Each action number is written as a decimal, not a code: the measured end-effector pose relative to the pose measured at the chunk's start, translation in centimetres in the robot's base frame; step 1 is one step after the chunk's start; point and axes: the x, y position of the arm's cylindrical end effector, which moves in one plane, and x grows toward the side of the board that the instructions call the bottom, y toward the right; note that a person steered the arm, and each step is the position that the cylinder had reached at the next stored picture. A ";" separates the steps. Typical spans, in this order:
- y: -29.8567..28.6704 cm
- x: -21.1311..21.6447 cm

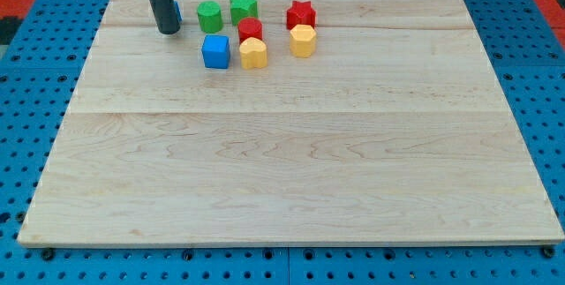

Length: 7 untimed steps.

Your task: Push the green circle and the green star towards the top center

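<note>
Item 1: wooden worktop (291, 161), carrying 8 blocks near its top edge. Landmark: green circle (209, 17).

Item 2: green star (244, 7), just right of the green circle, slightly higher.

Item 3: red block (250, 30), lower right of the circle; yellow block (253, 53) touched it from below.

Item 4: blue cube (215, 51), directly below the circle.

Item 5: red star (300, 13) and yellow hexagon (303, 41), well right of the circle.

Item 6: my tip (168, 31) stood left of the circle, apart from it, partly hiding a blue block (177, 10). No gripper was fitted, only the rod.
</note>
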 end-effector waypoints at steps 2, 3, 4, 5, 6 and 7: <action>0.4 0.0; 1.0 0.0; 3.5 -0.2; 4.2 -2.6; 4.1 -3.3; 4.1 -3.6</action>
